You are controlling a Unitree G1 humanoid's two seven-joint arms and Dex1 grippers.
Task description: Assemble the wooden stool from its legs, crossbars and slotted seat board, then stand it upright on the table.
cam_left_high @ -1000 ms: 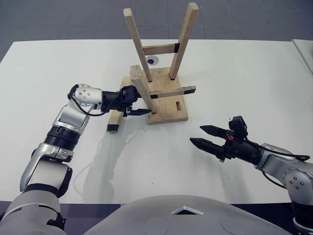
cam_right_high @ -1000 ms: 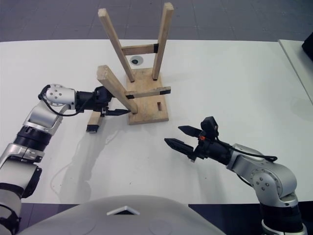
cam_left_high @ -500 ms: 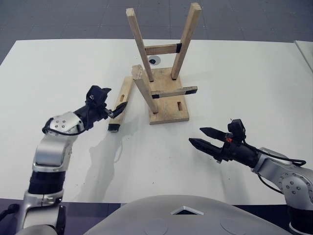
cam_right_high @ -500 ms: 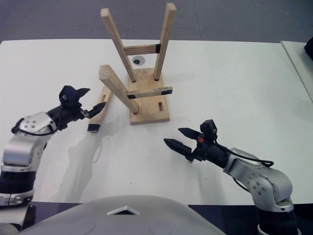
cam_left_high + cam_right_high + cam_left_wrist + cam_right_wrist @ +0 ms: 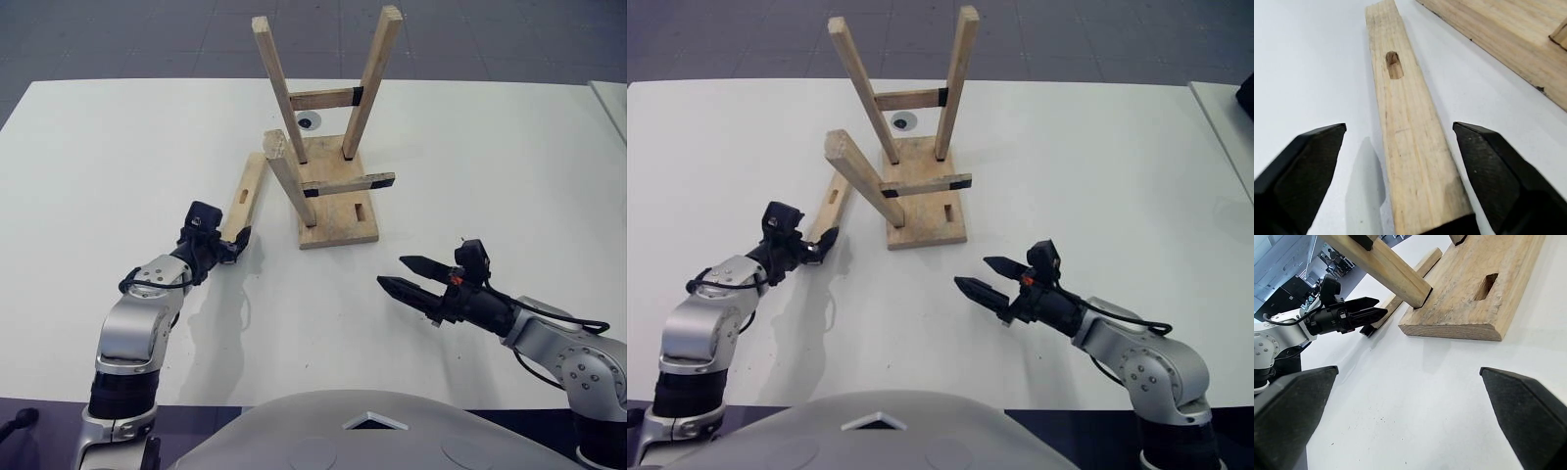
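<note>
Pulled back from stool (image 5: 338,223), left gripper (image 5: 235,241) now spread wide astride near end of loose leg (image 5: 1406,147); we see upturned, three-legged stool just beyond. Right gripper (image 5: 392,271) parted, empty, well apart from it.

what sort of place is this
Likely a robotics lab or test hall: a plain white table on grey tiled floor, with a half-built wooden stool laid out as a work piece.

The counter (image 5: 509,147) is plain white. The seat board (image 5: 338,220), upright legs (image 5: 372,69) and the loose leg (image 5: 1408,166) at the black left tool (image 5: 1399,126) are pale grained wood. Black bands wrap the crossbar (image 5: 318,98) ends. The right tool (image 5: 391,270) is black, orange-spotted.
</note>
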